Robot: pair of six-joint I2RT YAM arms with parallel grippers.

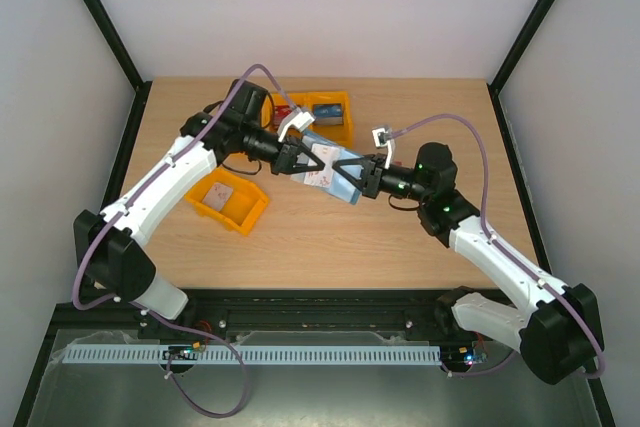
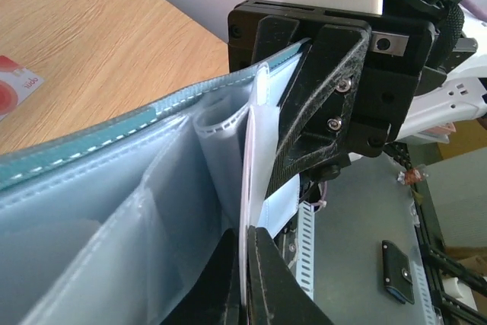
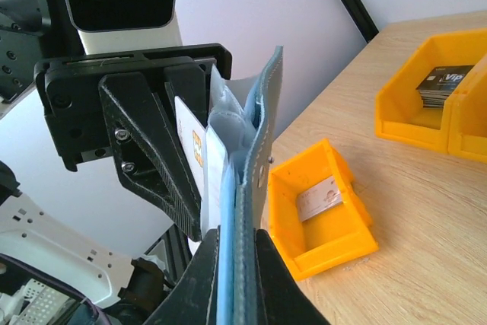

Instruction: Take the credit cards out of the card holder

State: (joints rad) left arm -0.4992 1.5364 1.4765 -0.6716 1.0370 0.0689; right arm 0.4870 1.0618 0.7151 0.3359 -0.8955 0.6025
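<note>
The teal-blue card holder [image 1: 343, 179] hangs open in the air between my two grippers. My right gripper [image 1: 364, 179] is shut on its folded edge, seen in the right wrist view [image 3: 240, 264] with the holder [image 3: 259, 135] upright. My left gripper [image 1: 298, 159] is shut on a pale card with pinkish marking [image 1: 322, 169] that sticks partly out of a pocket. The left wrist view shows the gripper [image 2: 245, 279] pinching that thin card [image 2: 251, 150] beside the light blue pockets [image 2: 114, 226]. A white card with a red round mark [image 2: 11, 90] lies on the table.
An orange bin [image 1: 230, 202] holding a card stands at the left, also in the right wrist view [image 3: 323, 215]. Two more orange bins [image 1: 325, 115], one with red cards and one with dark cards, stand at the back [image 3: 430, 97]. Black frame posts edge the table.
</note>
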